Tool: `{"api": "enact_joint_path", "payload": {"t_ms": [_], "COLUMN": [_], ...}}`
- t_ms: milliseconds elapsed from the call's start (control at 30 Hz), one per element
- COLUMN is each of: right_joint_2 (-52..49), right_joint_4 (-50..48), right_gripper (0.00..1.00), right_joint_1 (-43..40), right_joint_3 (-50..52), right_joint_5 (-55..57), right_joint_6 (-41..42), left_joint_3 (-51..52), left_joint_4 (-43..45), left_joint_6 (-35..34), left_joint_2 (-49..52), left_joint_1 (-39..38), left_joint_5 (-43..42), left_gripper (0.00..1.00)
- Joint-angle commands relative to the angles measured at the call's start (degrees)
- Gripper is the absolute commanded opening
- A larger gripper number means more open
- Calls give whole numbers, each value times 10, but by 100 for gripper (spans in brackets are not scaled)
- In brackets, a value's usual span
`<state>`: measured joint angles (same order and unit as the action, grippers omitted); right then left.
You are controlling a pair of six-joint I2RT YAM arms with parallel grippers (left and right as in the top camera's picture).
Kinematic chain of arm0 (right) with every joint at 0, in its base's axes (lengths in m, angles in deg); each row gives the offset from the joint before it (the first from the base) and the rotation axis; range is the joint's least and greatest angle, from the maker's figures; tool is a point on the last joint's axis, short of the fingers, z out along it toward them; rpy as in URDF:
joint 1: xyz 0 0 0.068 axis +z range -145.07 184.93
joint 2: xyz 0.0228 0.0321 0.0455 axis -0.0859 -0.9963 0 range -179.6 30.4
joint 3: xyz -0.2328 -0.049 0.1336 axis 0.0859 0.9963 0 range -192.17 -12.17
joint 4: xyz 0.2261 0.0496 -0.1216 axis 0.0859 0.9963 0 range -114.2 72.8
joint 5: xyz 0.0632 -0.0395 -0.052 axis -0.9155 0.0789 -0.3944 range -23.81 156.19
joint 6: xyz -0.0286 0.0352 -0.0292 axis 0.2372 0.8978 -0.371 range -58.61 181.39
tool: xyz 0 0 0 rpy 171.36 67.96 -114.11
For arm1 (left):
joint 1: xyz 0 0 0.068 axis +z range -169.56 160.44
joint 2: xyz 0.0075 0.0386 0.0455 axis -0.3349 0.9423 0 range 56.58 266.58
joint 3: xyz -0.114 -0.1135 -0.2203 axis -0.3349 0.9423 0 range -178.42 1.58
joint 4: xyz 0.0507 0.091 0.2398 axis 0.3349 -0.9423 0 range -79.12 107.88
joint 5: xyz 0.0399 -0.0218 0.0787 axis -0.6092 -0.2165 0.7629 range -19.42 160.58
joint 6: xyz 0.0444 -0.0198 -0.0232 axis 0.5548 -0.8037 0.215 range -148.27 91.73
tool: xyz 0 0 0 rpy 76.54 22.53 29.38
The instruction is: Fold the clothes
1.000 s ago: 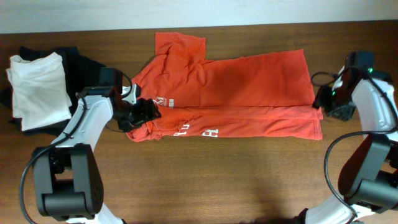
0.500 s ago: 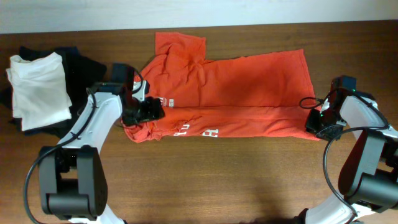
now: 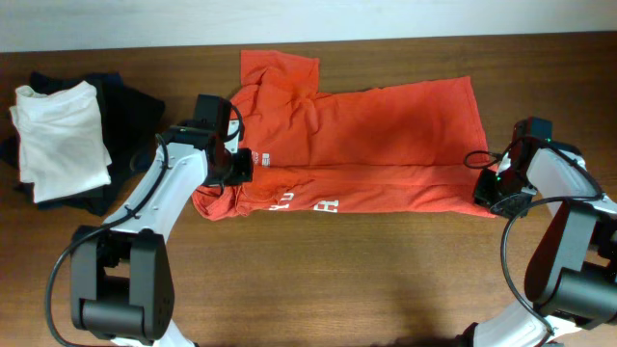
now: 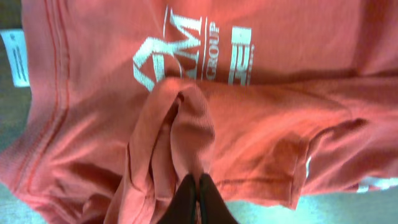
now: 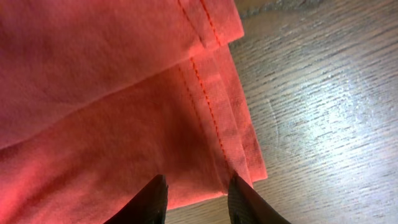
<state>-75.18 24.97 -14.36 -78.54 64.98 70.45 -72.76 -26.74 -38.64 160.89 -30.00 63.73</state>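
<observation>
The clothes, an orange-red T-shirt (image 3: 386, 135) with white lettering, lie spread across the table, their lower edge folded up. My left gripper (image 3: 241, 164) is over the shirt's left end, next to the small white logo (image 4: 180, 56). In the left wrist view it (image 4: 199, 190) is shut on a raised ridge of the orange cloth (image 4: 186, 124). My right gripper (image 3: 487, 188) is at the shirt's lower right corner. In the right wrist view its jaws (image 5: 198, 196) stand apart over the stitched hem (image 5: 211, 118), with flat cloth between them.
A plain white folded garment (image 3: 58, 135) lies on dark folded garments (image 3: 125, 106) at the far left. Bare wooden table (image 5: 323, 112) lies right of the hem and along the front (image 3: 337, 280). A white label (image 4: 15, 59) shows at the shirt's edge.
My left gripper has moved up and right over the shirt and closed on a fold of it. My right gripper has come down to the lower right hem corner and its jaws have narrowed.
</observation>
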Motion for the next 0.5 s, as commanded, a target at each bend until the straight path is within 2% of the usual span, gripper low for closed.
{"api": "enact_joint_path", "payload": {"t_ms": [0,67,133,167,200,233,333,367,400,467], "right_joint_2": [1,1,1,1,1,1,1,1,1,1], "right_joint_4": [-2,-2,-1,-1,-1,-1,-2,-2,-2,-2], "right_gripper": [36,36,36,36,36,36,36,36,36,36], "right_joint_1": [3,3,3,3,3,3,3,3,3,3], "right_joint_3": [3,3,3,3,3,3,3,3,3,3], "right_joint_5": [-1,-1,-1,-1,-1,-1,-1,-1,-1,-1], "right_joint_6": [4,4,4,4,4,4,4,4,4,4], "left_joint_3": [-16,-58,-120,-137,-141,-140,-139,-138,-129,-101], "left_joint_4": [35,65,108,122,130,121,-41,-103,-183,-184], "left_joint_6": [-5,-31,-123,-158,-168,-168,-82,-62,-61,-38], "left_joint_2": [-4,-4,-4,-4,-4,-4,-4,-3,0,0], "left_joint_1": [1,12,52,72,85,94,100,99,99,99], "left_joint_5": [5,5,-14,-49,-89,-117,-95,-56,29,52], "left_gripper": [0,1,1,21,75,99,99,99,99,89]}}
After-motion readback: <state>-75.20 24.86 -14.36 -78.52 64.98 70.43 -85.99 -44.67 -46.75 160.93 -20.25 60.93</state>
